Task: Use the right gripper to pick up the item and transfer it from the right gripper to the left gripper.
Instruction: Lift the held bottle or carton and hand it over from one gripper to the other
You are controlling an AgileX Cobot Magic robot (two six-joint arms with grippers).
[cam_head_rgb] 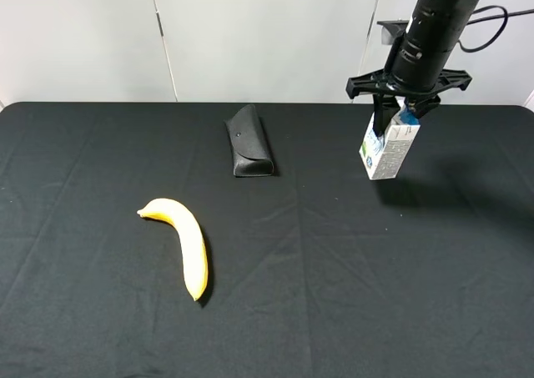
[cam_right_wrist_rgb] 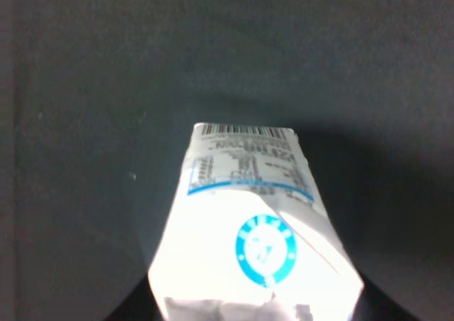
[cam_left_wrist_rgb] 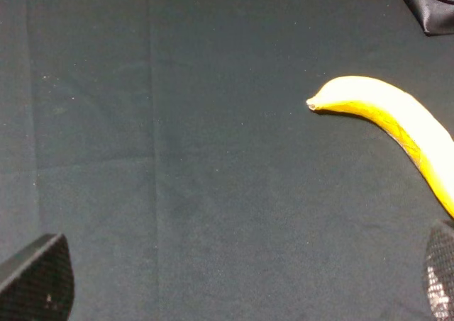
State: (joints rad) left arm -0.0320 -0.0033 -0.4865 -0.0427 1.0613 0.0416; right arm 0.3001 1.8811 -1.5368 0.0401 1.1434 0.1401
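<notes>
The item, a small white milk carton (cam_head_rgb: pixel 389 148) with a blue top, stands tilted at the back right of the black table. My right gripper (cam_head_rgb: pixel 399 109) comes straight down from above and is shut on the carton's top. In the right wrist view the carton (cam_right_wrist_rgb: pixel 255 236) fills the lower middle, showing a barcode and a round blue logo. Whether its base touches the cloth I cannot tell. My left gripper (cam_left_wrist_rgb: pixel 237 282) is open, with only its two fingertips (cam_left_wrist_rgb: pixel 39 282) showing above bare cloth. That gripper is out of the high view.
A yellow banana (cam_head_rgb: pixel 183 244) lies at the front left, and its tip (cam_left_wrist_rgb: pixel 397 119) shows close to the left gripper. A black glasses case (cam_head_rgb: pixel 249 142) lies at the back centre. A black cloth (cam_head_rgb: pixel 334 294) covers the table.
</notes>
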